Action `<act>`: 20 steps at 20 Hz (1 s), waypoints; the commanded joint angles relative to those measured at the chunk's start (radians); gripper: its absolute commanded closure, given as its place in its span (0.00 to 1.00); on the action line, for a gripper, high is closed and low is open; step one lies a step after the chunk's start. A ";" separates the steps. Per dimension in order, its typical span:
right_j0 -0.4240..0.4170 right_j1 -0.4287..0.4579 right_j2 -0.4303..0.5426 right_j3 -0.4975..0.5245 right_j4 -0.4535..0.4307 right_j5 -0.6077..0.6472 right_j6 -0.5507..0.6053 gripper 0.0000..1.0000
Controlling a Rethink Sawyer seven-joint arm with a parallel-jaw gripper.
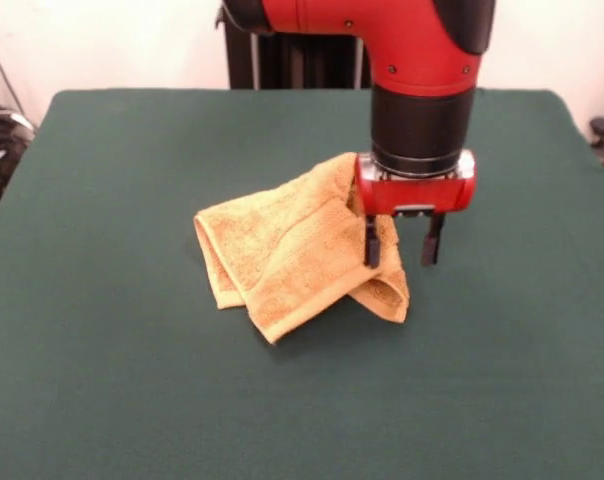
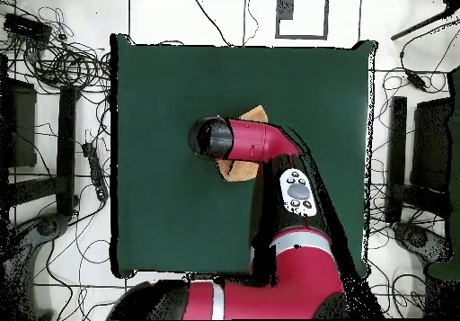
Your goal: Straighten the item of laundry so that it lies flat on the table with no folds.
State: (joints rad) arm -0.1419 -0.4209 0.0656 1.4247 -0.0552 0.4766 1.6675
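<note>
Folded towel (image 1: 292, 245) lies diagonally, open pincer (image 1: 402, 242) at its upper-right end.

Mustard-yellow terry towel (image 1: 287, 255), crumpled and folded over itself, mid-table on dark green cloth (image 1: 132, 380).

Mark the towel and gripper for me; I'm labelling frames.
Mustard-yellow terry hand towel (image 1: 287, 255), front view: middle of its folded top layer.
Red and black gripper (image 1: 401, 250), front view: midway between its fingertips.

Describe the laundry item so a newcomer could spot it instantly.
Start at the big dark green table. Near its middle, below the red arm's gripper, lies the towel, crumpled and folded over. It is the only thing on the cloth, mustard-yellow terry.
</note>
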 commanded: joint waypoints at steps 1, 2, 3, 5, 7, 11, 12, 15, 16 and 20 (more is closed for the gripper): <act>-0.016 0.053 0.024 0.005 0.042 -0.045 0.191 0.00; -0.023 0.061 0.026 0.005 0.034 -0.053 0.181 0.00; -0.029 0.067 0.028 0.001 0.028 -0.058 0.171 0.00; -0.044 0.080 0.036 -0.003 0.013 -0.076 0.151 0.00; -0.059 0.081 0.040 0.000 0.000 -0.088 0.134 0.00; -0.079 0.086 0.035 -0.009 -0.017 -0.069 0.104 0.00; -0.090 0.092 0.038 -0.015 -0.022 -0.065 0.091 0.00; -0.105 0.120 0.032 -0.059 -0.043 -0.002 0.042 0.00; -0.100 0.124 0.024 -0.072 -0.048 0.020 0.039 0.00; -0.106 0.127 0.023 -0.093 -0.072 0.042 0.016 0.00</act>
State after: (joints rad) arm -0.2516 -0.3315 0.0620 1.3758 -0.0816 0.4430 1.6675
